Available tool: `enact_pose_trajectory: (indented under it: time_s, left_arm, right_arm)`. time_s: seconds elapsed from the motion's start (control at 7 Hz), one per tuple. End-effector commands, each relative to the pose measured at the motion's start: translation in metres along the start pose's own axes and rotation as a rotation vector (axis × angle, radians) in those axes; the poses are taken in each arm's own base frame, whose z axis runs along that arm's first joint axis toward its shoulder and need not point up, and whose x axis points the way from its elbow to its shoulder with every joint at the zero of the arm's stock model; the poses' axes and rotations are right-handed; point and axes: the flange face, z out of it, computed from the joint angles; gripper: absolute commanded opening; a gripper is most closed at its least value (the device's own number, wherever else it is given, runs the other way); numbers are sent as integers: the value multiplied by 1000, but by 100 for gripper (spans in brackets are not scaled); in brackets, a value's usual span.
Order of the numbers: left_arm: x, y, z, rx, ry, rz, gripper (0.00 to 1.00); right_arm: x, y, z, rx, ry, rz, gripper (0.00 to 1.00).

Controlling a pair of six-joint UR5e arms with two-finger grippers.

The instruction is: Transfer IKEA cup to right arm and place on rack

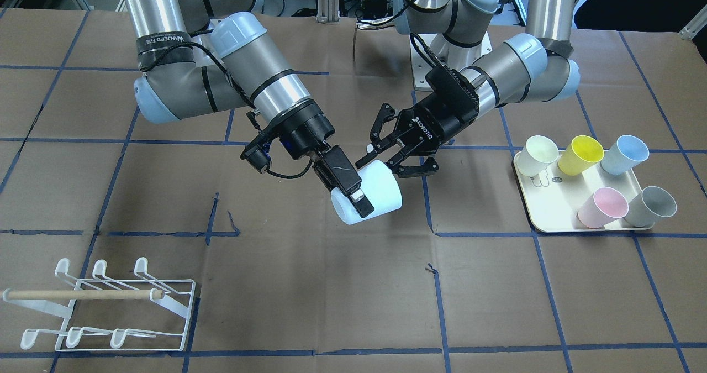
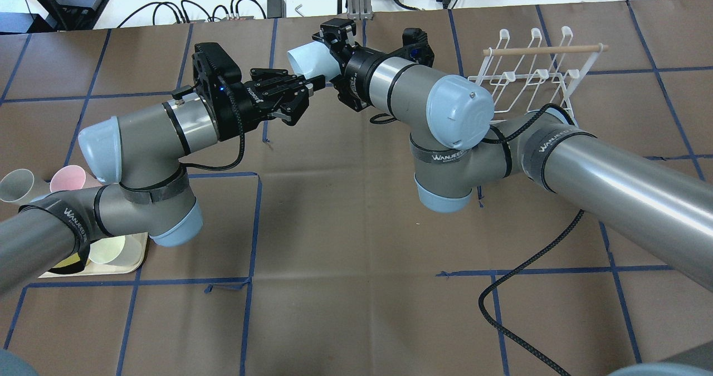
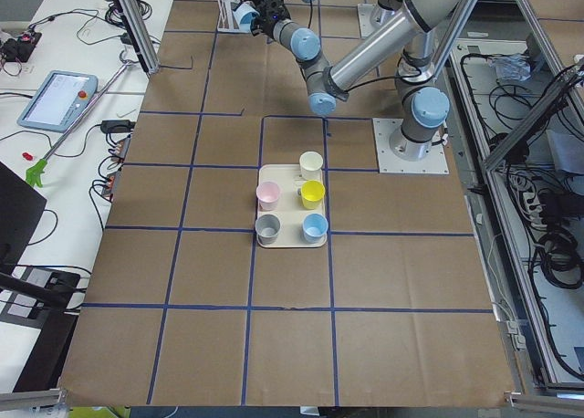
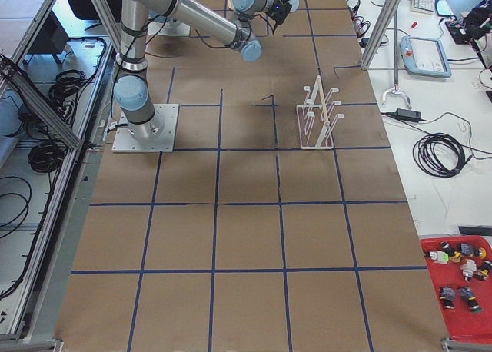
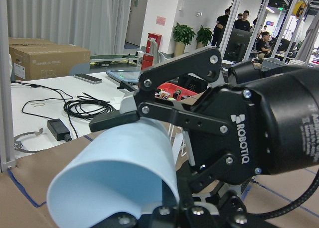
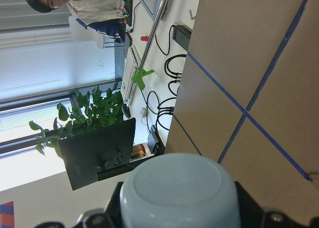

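Observation:
The pale blue IKEA cup (image 1: 378,190) is held in the air over the table's middle, lying on its side. My right gripper (image 1: 362,196) is shut on it across the body near its base; the cup's base shows in the right wrist view (image 6: 179,193). My left gripper (image 1: 382,162) is barely open, its fingers close together beside the cup's rim end. In the overhead view the cup (image 2: 306,58) sits between my left gripper (image 2: 309,93) and my right gripper (image 2: 326,58). The white wire rack (image 1: 83,294) with its wooden dowel stands empty at my right, also in the overhead view (image 2: 546,49).
A cream tray (image 1: 552,226) on my left side holds several coloured cups, and it also shows in the exterior left view (image 3: 290,243). A black cable (image 2: 501,315) lies on the brown paper near my right arm.

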Motion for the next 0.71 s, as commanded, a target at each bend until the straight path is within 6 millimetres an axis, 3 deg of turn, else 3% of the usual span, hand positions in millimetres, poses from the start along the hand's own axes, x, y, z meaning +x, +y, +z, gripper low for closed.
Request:
enact_pose_trajectory:
  time_s: [0.0,0.29,0.43,0.57]
  left_arm:
    - [1,-1,-1,3,-1,-25,98]
    - [2,-3,-3,6,-3,-22,99]
    - [-5,-5,-8,10,-22,-27,99]
    - [-17,-3,-15,5,-76,-39,99]
  right_arm:
    - [-1,0,-1,0,-1,-2,42]
    - [-2,0,-1,0,-4,-5,41]
    - [-3,0,-1,0,-5,-16,32]
    - [-2,-3,1,6,-5,-17,30]
